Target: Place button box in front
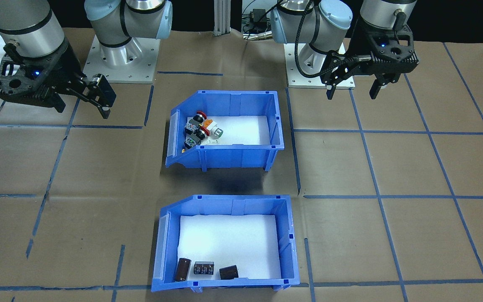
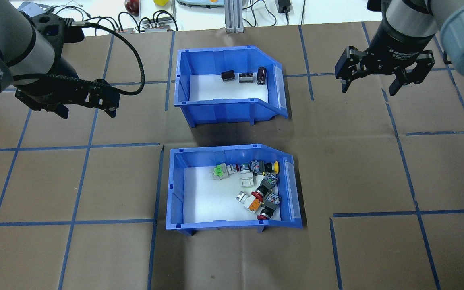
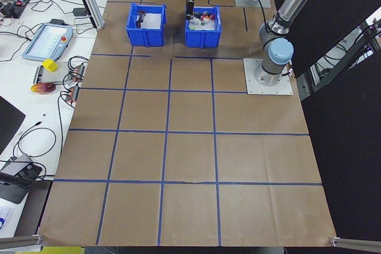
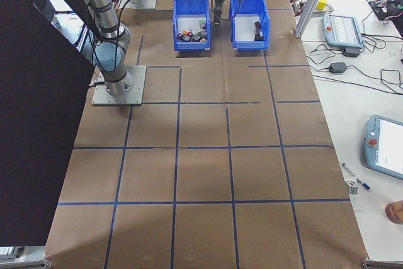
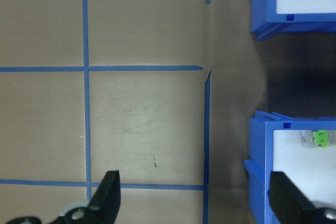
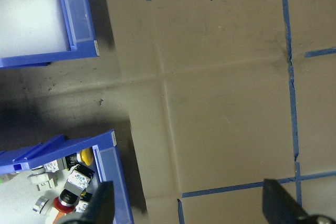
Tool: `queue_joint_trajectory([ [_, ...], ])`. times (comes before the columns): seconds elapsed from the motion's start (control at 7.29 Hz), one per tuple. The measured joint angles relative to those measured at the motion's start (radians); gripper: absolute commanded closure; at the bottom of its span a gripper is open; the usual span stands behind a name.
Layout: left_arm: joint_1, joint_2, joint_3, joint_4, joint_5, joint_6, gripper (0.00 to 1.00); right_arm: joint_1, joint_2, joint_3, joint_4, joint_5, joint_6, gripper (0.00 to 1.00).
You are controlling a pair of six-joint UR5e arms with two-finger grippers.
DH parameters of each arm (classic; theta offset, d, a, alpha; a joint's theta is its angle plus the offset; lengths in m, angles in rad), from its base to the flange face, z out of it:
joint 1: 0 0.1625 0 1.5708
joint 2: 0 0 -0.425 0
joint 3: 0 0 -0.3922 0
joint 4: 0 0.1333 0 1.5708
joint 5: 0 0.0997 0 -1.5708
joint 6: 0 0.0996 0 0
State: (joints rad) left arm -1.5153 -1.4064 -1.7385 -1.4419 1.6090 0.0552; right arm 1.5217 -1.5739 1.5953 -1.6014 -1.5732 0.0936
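The button box (image 2: 175, 189) is the blue bin nearer the robot's base, its white floor strewn with red, yellow, orange and green push-buttons (image 2: 262, 189). In the front-facing view the button box (image 1: 224, 157) is the upper bin. My left gripper (image 2: 87, 112) hangs open and empty above the paper, left of both bins and apart from them. My right gripper (image 2: 369, 90) is open and empty too, off to the right of the far bin. The left wrist view has the button box corner (image 5: 257, 182) beside the open left gripper (image 5: 197, 203). The right wrist view shows the button box's sloped end (image 6: 63, 148).
A second blue bin (image 2: 183, 80) holding a few dark parts (image 2: 244, 76) stands on the far side of the button box, a gap of bare paper between them. Blue tape lines grid the brown paper. Arm base plates (image 1: 120, 58) sit at the robot side; cables lie beyond the far edge.
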Motion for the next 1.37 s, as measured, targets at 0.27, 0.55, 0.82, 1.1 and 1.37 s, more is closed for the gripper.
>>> queue_joint_trajectory([
  [0.27,0.000,0.003,0.001,0.000,-0.005,0.000,0.01,0.000,0.000,0.001,0.002,-0.001,0.000,0.00],
  [0.55,-0.001,0.013,-0.003,-0.001,-0.004,0.000,0.01,0.000,0.000,0.001,0.004,-0.001,-0.001,0.00],
  [0.82,-0.002,0.007,-0.010,-0.008,-0.005,0.000,0.01,-0.001,-0.002,0.004,0.007,-0.002,-0.004,0.00],
  [1.1,-0.004,0.010,-0.019,-0.012,-0.023,-0.031,0.01,-0.001,-0.004,0.005,0.014,-0.002,-0.004,0.00],
  [1.37,-0.018,0.028,-0.048,-0.056,-0.079,-0.302,0.01,-0.001,0.005,0.000,0.032,-0.001,-0.031,0.00],
])
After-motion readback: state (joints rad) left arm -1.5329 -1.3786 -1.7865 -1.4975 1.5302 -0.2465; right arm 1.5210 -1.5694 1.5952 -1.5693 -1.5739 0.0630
